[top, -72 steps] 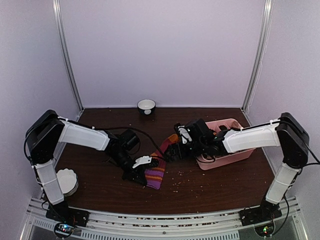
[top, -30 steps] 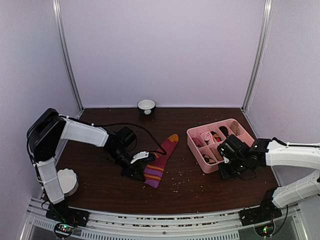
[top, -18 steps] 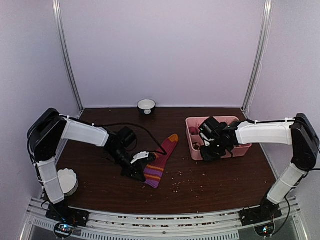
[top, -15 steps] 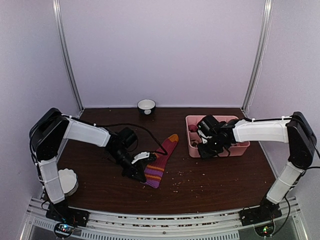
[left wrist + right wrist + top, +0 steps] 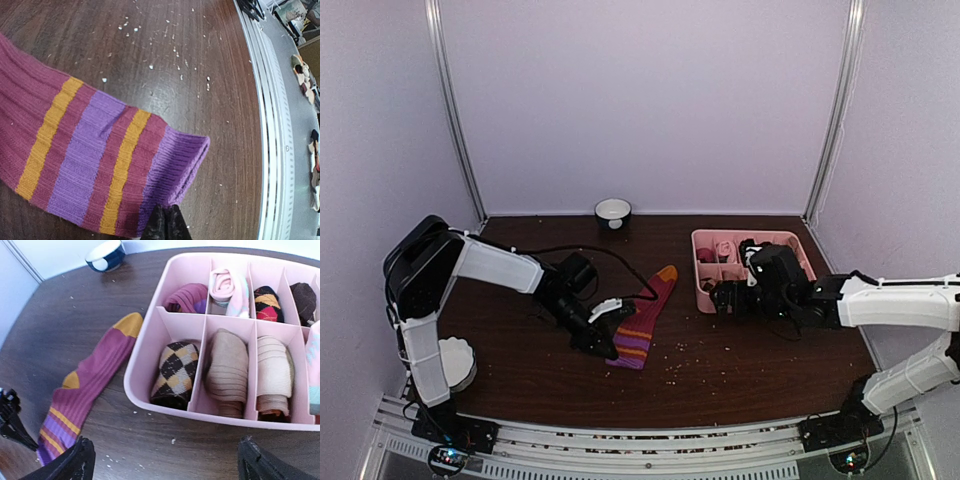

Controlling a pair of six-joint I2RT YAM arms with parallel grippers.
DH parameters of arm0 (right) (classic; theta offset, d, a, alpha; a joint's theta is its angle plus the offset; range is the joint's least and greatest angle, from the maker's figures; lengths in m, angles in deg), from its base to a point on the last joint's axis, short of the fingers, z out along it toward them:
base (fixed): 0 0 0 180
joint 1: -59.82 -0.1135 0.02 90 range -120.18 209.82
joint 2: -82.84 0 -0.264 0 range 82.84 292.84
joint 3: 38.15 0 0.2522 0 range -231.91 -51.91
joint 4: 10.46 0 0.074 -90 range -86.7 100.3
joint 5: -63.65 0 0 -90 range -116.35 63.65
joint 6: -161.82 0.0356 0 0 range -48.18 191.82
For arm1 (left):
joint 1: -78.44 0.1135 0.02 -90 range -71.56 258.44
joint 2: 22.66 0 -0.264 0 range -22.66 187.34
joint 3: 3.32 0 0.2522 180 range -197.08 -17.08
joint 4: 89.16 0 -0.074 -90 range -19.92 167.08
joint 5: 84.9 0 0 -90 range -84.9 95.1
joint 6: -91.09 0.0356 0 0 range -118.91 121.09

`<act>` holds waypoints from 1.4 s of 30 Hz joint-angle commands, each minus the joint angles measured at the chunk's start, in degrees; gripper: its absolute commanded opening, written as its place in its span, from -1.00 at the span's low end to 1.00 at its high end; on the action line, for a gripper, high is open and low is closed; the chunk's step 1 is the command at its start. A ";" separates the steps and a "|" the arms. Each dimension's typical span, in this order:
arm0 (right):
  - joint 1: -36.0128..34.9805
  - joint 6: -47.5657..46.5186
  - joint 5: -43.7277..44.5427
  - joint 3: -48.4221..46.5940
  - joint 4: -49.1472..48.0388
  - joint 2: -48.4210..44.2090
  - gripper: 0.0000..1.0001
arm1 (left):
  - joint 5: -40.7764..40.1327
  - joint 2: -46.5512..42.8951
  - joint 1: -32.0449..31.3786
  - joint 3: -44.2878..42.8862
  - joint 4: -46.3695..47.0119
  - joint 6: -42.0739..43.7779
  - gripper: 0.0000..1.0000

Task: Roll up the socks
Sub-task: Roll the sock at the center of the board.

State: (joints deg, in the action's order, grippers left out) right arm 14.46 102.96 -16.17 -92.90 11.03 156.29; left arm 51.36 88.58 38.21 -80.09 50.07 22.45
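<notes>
1 dark red sock (image 5: 642,318) flat on the table (image 5: 750,372), midway between left and right edges, orange toe towards far edge, striped cuff towards near edge | left gripper (image 5: 161,226) jaws pinched tight on cuff rim | right gripper (image 5: 170,465) jaws spread wide, holding nothing, over the table at near left corner of pink tray (image 5: 698,270) | tray towards far right corner

Pink tray (image 5: 142,365), small bowl (image 5: 613,211), dark table (image 5: 740,360)
</notes>
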 commanded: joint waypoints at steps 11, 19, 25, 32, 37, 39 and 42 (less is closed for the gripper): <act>-18.34 -13.25 -18.64 5.33 -38.83 17.73 0.47 | 1.15 3.29 1.82 -0.34 0.57 -2.20 -1.00; -18.26 -10.51 -25.48 -3.30 -42.64 30.23 0.26 | 0.89 3.45 1.72 -1.33 0.41 -1.65 -1.00; -18.20 -6.25 -25.44 -4.16 -44.24 33.02 0.05 | 1.35 3.18 1.60 -2.65 -0.78 -0.74 -1.00; -17.93 -0.61 -23.23 -2.04 -48.02 35.25 -0.24 | 2.61 2.47 1.64 -3.12 -1.82 0.37 -0.94; -17.61 2.62 -23.08 -1.28 -50.17 36.86 -0.49 | 2.55 2.48 1.62 -3.09 -2.08 0.91 -0.93; -17.29 3.93 -23.41 -0.75 -51.07 37.30 -0.65 | 2.46 2.41 1.56 -2.98 -2.09 1.25 -0.92; -17.05 5.16 -23.64 -0.43 -50.89 37.85 -0.73 | 2.37 2.03 1.56 -2.67 -2.03 1.76 -0.91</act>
State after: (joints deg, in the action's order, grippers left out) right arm -3.16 105.17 -40.30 -94.41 -37.52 192.81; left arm 52.81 91.16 39.76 -82.36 48.41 22.37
